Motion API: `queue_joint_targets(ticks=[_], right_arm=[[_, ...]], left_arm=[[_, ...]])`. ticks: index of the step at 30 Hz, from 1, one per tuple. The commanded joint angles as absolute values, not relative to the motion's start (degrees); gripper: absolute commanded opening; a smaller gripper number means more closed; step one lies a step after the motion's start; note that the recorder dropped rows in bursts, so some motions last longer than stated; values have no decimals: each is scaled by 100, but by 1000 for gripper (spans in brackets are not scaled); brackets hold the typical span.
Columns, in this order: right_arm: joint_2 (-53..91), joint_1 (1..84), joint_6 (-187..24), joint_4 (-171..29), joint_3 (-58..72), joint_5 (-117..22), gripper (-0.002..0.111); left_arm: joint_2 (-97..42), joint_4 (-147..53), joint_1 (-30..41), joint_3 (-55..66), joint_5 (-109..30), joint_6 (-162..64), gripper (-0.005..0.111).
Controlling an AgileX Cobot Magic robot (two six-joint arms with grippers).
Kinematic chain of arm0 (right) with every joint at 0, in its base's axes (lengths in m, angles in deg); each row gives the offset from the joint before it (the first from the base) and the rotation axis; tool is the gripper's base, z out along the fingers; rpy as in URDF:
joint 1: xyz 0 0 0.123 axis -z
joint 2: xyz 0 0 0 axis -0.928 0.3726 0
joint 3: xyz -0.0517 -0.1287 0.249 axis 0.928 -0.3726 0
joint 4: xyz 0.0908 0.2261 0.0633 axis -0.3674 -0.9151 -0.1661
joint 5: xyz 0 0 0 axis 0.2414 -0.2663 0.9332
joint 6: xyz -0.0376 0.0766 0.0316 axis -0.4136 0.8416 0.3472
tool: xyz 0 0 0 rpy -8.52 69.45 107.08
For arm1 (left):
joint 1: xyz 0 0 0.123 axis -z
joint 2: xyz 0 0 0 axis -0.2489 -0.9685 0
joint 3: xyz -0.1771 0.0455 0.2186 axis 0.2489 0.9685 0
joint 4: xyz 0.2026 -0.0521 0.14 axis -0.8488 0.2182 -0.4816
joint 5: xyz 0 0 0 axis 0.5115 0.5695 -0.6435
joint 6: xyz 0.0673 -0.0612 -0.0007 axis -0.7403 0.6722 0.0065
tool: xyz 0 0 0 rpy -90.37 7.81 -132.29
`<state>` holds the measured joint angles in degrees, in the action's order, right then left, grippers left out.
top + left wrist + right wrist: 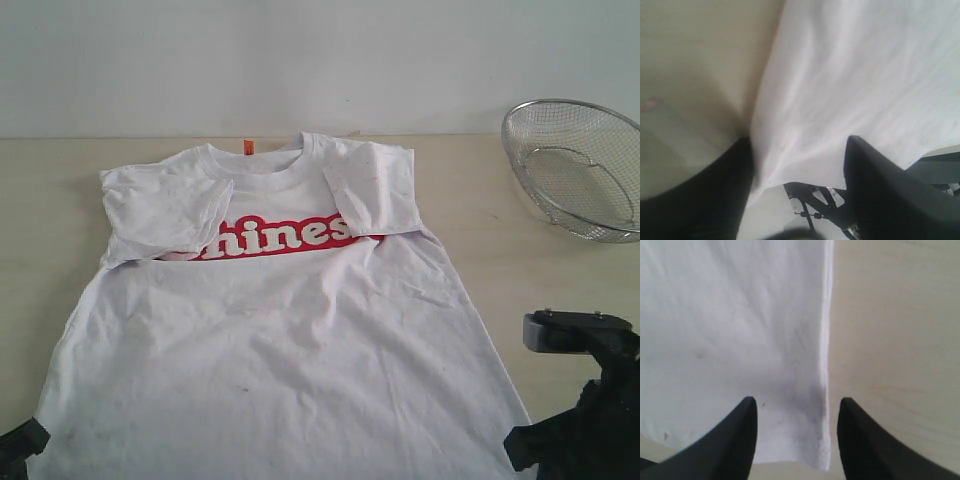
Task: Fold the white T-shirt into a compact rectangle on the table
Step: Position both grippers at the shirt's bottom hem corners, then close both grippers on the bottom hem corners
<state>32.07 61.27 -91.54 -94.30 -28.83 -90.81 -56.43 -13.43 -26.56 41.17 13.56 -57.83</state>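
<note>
Finding: white T-shirt [270, 340] flat on tabletop [50, 180], sleeves folded in. Left claw [799, 141] and right claw [797, 401] both open over hem corners. Judged next: grip corners, carry toward collar

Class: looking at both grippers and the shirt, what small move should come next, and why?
Probably shut the left gripper and right gripper: both sit open astride the shirt at its bottom corners, and its sleeves are already folded in.
</note>
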Motion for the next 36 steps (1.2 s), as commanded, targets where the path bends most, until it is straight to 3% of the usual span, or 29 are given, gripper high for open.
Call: queue_joint_targets(ticks=[1, 6, 15, 34, 36], right_arm=[[3213, 6112, -9173, -9422, -2897, -9040, 45], [3213, 6112, -9173, -9422, -2897, -9040, 45], [3223, 6112, -9174, -9360, -2897, -8841, 45], [3848, 6112, -9210, -9494, -2897, -8750, 44], [3848, 6112, -9210, -9494, -2897, -8762, 39]], left_arm=[[-5647, -1084, -2635, 4133, 817, -6193, 51], [-5647, -1084, -2635, 4133, 718, -6298, 46], [-5647, -1070, -2635, 4133, 724, -6518, 5], [-5647, -657, -2635, 4133, 1013, -6987, 5], [-5647, -607, -2635, 4133, 1027, -7046, 5]])
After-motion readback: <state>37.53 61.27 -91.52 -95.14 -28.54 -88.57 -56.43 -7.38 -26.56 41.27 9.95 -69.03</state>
